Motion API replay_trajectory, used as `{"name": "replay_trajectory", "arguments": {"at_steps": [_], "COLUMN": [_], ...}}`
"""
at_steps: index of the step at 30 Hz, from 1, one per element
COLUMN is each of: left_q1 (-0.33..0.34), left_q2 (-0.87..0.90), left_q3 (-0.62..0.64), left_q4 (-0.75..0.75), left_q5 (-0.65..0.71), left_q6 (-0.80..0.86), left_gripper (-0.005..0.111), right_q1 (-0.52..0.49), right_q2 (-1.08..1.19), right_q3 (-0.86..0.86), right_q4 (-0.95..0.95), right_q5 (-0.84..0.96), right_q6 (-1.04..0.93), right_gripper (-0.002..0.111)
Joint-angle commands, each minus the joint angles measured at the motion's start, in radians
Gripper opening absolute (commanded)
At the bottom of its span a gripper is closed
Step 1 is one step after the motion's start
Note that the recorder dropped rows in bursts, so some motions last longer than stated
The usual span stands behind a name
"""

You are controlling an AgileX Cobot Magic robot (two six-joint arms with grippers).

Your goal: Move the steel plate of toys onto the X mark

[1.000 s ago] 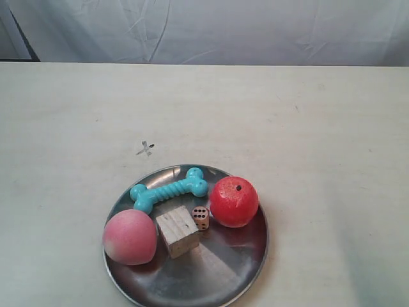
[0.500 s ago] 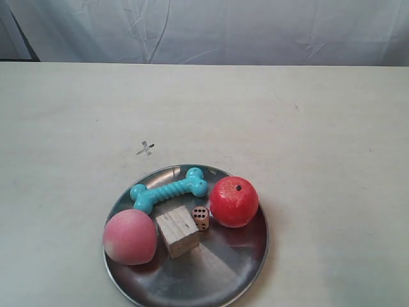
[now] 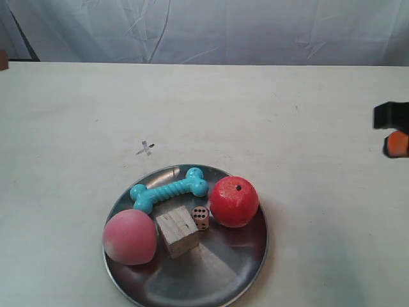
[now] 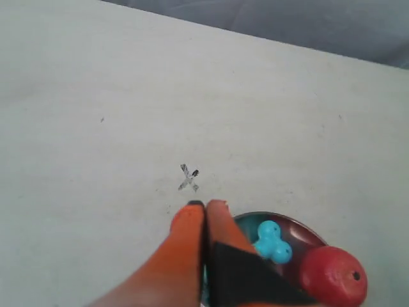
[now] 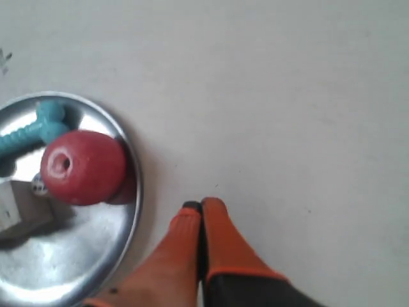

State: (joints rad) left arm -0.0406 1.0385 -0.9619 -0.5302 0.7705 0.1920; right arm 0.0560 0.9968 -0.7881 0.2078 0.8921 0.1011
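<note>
Wrist views alone showing left end effector (image 4: 204, 204) and right end effector (image 5: 202, 204) pinched closed. Exterior showing shiny round steel plate (image 3: 211, 276) sitting on tabletop (image 3: 287, 115) near X mark (image 3: 146, 148), carrying ribbed bone (image 3: 169, 190).

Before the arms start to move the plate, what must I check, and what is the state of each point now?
1. X mark visible and uncovered: ok.
2. Bone, red ball, pink ball, wooden cube and die all inside the plate: ok.
3. Plate on the X mark: not ok; it lies beside it, apart.
4. Left gripper open for a grasp: not ok; shut, empty.
5. Right gripper open: not ok; shut, empty, beside the plate's rim.
6. Balls will not roll when the plate moves: cannot tell.
</note>
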Motion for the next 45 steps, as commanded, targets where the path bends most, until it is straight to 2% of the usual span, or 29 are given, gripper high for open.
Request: {"name": "replay_trajectory", "arguments": {"at_steps": [1, 4, 6, 8, 10, 12, 14, 15, 17, 19, 21, 23, 27, 30, 38, 41, 45], "left_q1": [-0.001, -0.001, -0.001, -0.001, -0.001, -0.002, -0.002, -0.002, -0.002, -0.002, -0.004, -0.004, -0.016, -0.057, -0.176, -0.207, -0.221], "left_q2": [0.21, 0.326, 0.403, 0.494, 0.581, 0.649, 0.71, 0.731, 0.776, 0.814, 0.844, 0.88, 0.945, 0.995, 1.111, 1.153, 1.176], "left_q3": [-0.2, -0.274, -0.309, -0.341, -0.36, -0.366, -0.367, -0.367, -0.367, -0.367, -0.373, -0.397, -0.455, -0.512, -0.624, -0.648, -0.65], "left_q4": [0.006, 0.0, 0.01, 0.009, -0.001, -0.044, -0.118, -0.152, -0.229, -0.26, -0.255, -0.241, -0.225, -0.144, 0.015, 0.021, 0.006], "left_q5": [0.081, 0.105, 0.169, 0.277, 0.363, 0.392, 0.395, 0.395, 0.395, 0.382, 0.372, 0.397, 0.451, 0.451, 0.451, 0.451, 0.451], "left_q6": [0.145, 0.267, 0.318, 0.386, 0.427, 0.465, 0.536, 0.576, 0.65, 0.698, 0.709, 0.709, 0.707, 0.707, 0.707, 0.707, 0.707], "left_gripper": [0.0, 0.0, 0.0, 0.0, 0.004, 0.01, 0.021, 0.027, 0.039, 0.046, 0.051, 0.054, 0.054, 0.054, 0.054, 0.054, 0.054], "right_q1": [0.086, 0.115, 0.127, 0.147, 0.161, 0.174, 0.191, 0.204, 0.23, 0.265, 0.299, 0.328, 0.399, 0.457, 0.587, 0.646, 0.668], "right_q2": [0.078, 0.088, 0.088, 0.089, 0.089, 0.089, 0.089, 0.089, 0.096, 0.115, 0.141, 0.177, 0.255, 0.305, 0.334, 0.334, 0.334], "right_q3": [0.014, 0.058, 0.102, 0.136, 0.17, 0.199, 0.219, 0.23, 0.252, 0.276, 0.286, 0.288, 0.288, 0.288, 0.289, 0.327, 0.371], "right_q4": [0.018, 0.077, 0.177, 0.262, 0.345, 0.429, 0.469, 0.484, 0.527, 0.588, 0.616, 0.632, 0.678, 0.68, 0.68, 0.68, 0.68], "right_q5": [-0.02, -0.1, -0.121, -0.117, -0.117, -0.128, -0.157, -0.185, -0.262, -0.33, -0.358, -0.376, -0.408, -0.419, -0.527, -0.57, -0.608], "right_q6": [-0.032, -0.011, -0.019, -0.064, -0.101, -0.108, -0.108, -0.108, -0.101, -0.101, -0.101, -0.096, -0.08, -0.065, 0.091, 0.171, 0.225], "right_gripper": [-0.001, -0.001, -0.001, 0.005, 0.021, 0.042, 0.059, 0.064, 0.064, 0.059, 0.052, 0.05, 0.058, 0.064, 0.063, 0.063, 0.063]}}
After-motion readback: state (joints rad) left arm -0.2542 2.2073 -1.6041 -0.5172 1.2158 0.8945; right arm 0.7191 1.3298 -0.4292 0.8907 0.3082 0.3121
